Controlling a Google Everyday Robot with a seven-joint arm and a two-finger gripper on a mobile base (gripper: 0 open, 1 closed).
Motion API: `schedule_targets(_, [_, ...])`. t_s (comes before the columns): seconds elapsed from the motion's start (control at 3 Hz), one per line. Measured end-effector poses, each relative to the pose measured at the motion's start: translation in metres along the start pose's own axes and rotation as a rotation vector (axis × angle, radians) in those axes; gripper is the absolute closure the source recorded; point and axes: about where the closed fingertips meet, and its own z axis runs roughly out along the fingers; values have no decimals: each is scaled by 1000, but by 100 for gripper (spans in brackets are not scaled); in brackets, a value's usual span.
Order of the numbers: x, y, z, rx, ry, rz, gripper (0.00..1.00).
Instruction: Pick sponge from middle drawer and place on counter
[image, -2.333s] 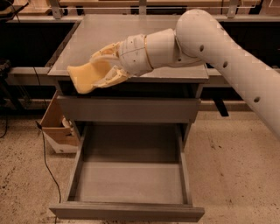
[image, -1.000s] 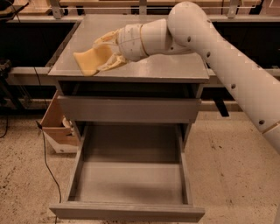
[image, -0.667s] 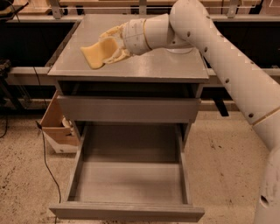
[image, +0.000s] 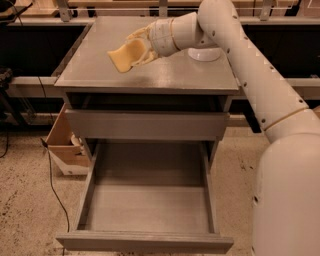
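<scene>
My cream-coloured gripper (image: 136, 50) is shut on the pale-yellow sponge (image: 125, 56) and holds it just above the left middle of the gray counter (image: 100, 70). The sponge sticks out to the left of the fingers. The sponge does not touch the counter. The middle drawer (image: 145, 200) stands pulled wide open below, its flat floor bare. The white arm reaches in from the right across the counter.
A white bowl (image: 204, 54) sits on the counter's right middle, partly behind the arm. The upper drawer's flat front (image: 147, 125) is slightly out. A cardboard box (image: 65, 145) and a cable lie on the floor at the left of the cabinet.
The gripper has carried the sponge from over the counter's front left edge back over the counter's top, toward the middle.
</scene>
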Motion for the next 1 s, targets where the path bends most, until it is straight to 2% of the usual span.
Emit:
schedule_targets(0.33, [31, 9, 2, -32, 40, 0, 91])
schedule_targets(0.67, [52, 20, 1, -54, 80, 21, 68])
schedule_targets(1.0, [63, 29, -3, -65, 106, 40, 44])
